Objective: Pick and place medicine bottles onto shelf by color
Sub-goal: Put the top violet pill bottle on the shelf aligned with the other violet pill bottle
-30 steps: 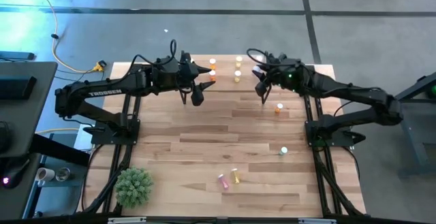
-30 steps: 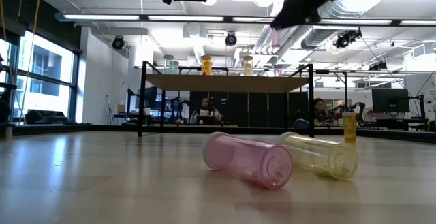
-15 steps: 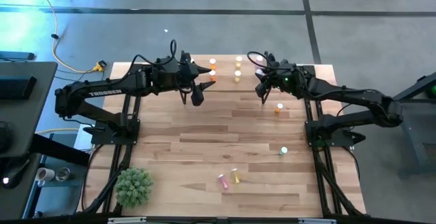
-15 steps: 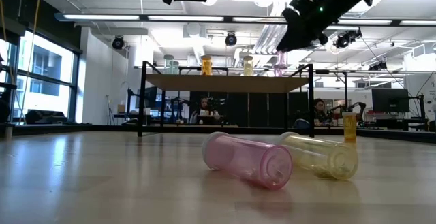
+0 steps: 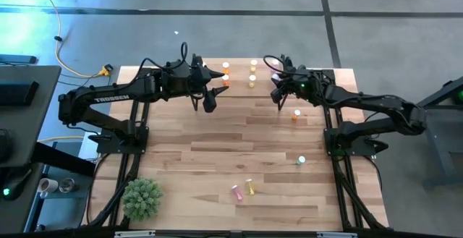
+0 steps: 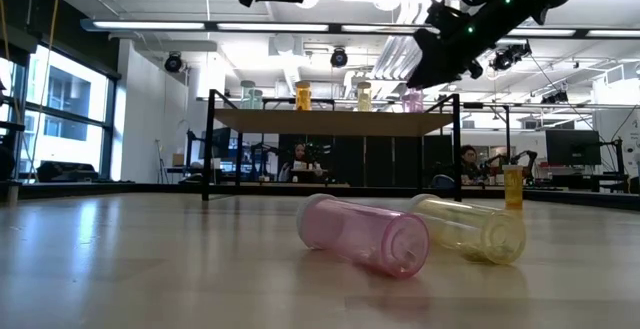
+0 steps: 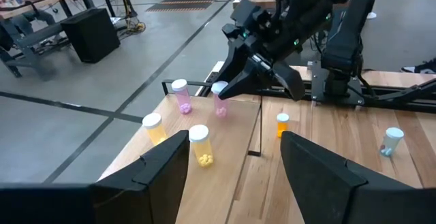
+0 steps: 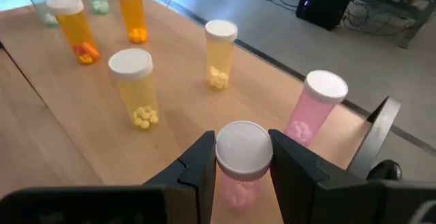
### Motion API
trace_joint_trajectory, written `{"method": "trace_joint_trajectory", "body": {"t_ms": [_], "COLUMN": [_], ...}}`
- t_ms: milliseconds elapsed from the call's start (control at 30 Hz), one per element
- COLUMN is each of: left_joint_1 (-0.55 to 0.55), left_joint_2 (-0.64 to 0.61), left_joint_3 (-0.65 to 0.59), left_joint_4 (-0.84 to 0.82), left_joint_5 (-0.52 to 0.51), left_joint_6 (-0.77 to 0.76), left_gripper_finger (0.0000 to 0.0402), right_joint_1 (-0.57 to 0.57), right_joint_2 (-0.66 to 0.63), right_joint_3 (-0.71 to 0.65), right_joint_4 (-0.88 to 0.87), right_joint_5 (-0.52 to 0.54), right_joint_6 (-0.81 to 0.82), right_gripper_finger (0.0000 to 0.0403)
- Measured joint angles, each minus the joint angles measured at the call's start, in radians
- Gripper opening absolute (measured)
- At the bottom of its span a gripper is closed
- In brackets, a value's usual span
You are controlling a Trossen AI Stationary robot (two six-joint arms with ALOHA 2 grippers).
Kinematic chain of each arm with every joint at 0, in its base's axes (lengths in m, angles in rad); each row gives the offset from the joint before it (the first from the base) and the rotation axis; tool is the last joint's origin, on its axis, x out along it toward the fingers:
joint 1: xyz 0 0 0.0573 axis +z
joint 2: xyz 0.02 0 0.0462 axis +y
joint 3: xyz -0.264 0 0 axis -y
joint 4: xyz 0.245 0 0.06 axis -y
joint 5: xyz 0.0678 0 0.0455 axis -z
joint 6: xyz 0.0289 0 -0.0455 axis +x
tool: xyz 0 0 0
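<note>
My right gripper (image 8: 244, 157) is shut on a pink medicine bottle (image 7: 220, 99) with a white cap, over the right end of the light-wood shelf (image 5: 239, 72). Another pink bottle (image 8: 315, 112), two yellow ones (image 8: 134, 88) and two orange ones (image 8: 73, 28) stand upright on their bases on the shelf. My left gripper (image 5: 207, 98) hangs open above the table by the shelf's left front, with nothing between its fingers (image 7: 158, 175). My right gripper pinches the pink bottle at its top, by the white cap's two sides (image 8: 243, 148), between its two fingers (image 8: 203, 159). The fingers come slanting down from the table's right side. The bottle stays upright below them; whether its base touches the shelf I cannot tell.
On the table an orange bottle (image 5: 296, 115) and a green one (image 5: 301, 160) stand upright. A pink bottle (image 6: 365, 233) and a yellow one (image 6: 470, 228) lie on their sides near the front. A green plant (image 5: 142, 198) sits at the near left corner.
My right gripper has come down toward the shelf's right end with the pink bottle, which stays upright and now sits level with the bottles standing on the shelf.
</note>
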Motion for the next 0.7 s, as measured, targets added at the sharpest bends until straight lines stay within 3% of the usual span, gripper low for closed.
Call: {"method": "trace_joint_trajectory", "body": {"t_ms": [700], "left_joint_1": [0.000], "left_joint_2": [0.000], "left_joint_3": [0.000], "left_joint_4": [-0.001], "left_joint_5": [0.000], "left_joint_6": [0.008], "left_gripper_finger": [0.0218], "right_joint_1": [-0.004], "right_joint_2": [0.029], "right_joint_3": [0.004], "right_joint_4": [0.007], "right_joint_5": [-0.008], "right_joint_6": [0.063], "right_gripper_finger": [0.0104]}}
